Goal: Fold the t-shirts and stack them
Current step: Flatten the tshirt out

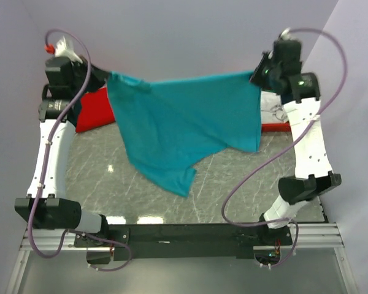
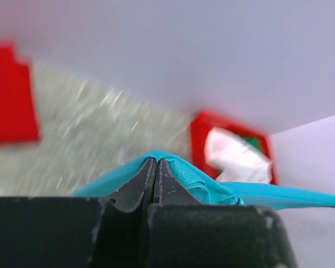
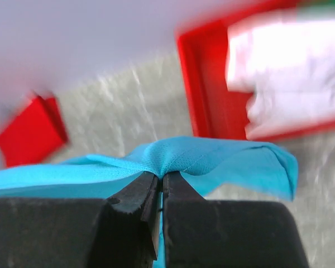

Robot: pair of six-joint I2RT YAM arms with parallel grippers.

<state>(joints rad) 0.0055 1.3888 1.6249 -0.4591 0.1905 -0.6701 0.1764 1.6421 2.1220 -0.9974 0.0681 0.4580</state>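
Currently my left gripper (image 2: 155, 163) and right gripper (image 3: 160, 177) each pinch the teal t-shirt (image 1: 184, 119), stretched in front of the red bin (image 3: 194, 89); such thin bites could slip, dropping it crumpled.

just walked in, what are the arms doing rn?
The left arm and right arm each have their jaws shut on the teal t-shirt. They hold it stretched between them in the air over the table, and it is not folded yet. A red t-shirt that looks folded lies at the far left. The red bin at the far right holds a white t-shirt.
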